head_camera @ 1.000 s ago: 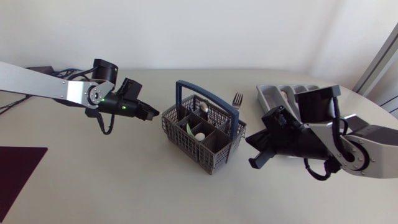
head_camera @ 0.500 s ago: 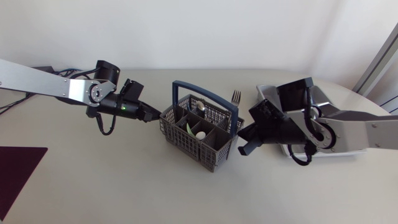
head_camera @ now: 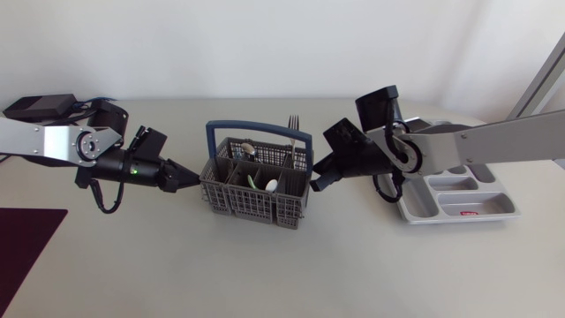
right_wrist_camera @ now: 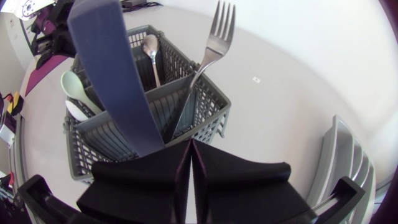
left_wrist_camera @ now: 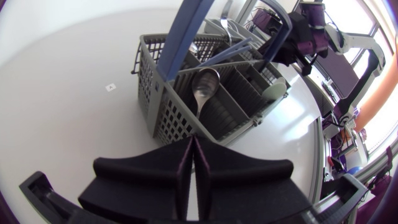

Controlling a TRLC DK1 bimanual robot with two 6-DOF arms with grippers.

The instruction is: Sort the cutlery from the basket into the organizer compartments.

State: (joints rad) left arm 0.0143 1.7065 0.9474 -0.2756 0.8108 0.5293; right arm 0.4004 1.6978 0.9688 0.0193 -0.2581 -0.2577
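Currently the grey cutlery basket stands at the centre of the worktop. The organizer lies well apart at its 3 o'clock.

Tool state:
- Left tool: fingers pressed fully together, holding nothing. Its tip is at the basket's 9 o'clock end; whether it touches the mesh cannot be told.
- Right tool: likewise fully closed and empty, with its tip at the basket's 3 o'clock end.

All the cutlery that shows is in the basket. A fork stands tines-up at 1 o'clock and a metal spoon at 11 o'clock. A pale green spoon and a white spoon lie nearer the middle.

Probable faults from this position:
1. Basket shift or tip. The basket looks light, and a closed tool pushing on either end would slide it. Pressure from both ends at once could flex the mesh or rock the basket over.
2. Failed grasp. Closed fingers cannot take a handle, so a tool must open before it descends.
3. Obstruction. The blue handle arches over the compartments, and a descent along that line would strike it.
4. Snagging. The fork leans on a divider, so an angled pull could catch it and lift the basket.
5. Arm conflict. Both tools converge on one small basket.
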